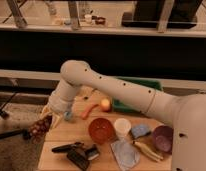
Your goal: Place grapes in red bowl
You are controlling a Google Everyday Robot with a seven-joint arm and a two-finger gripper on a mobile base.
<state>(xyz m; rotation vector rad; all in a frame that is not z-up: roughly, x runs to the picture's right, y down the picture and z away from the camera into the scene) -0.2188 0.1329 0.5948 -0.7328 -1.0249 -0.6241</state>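
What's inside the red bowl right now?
Nothing shows inside the red bowl. Nothing covers it, though the rim hides a bit of its near wall. The grapes hang from the shut claw, off the edge of the table.

a wooden table carries a white cup near its middle, and just right of the cup lies a blue cloth. a dark purple bowl sits at the right edge, a banana in front of it. a carrot and a round yellow-orange fruit lie toward the back, beside a green bin. black tools rest at the front left, next to a pale pouch.
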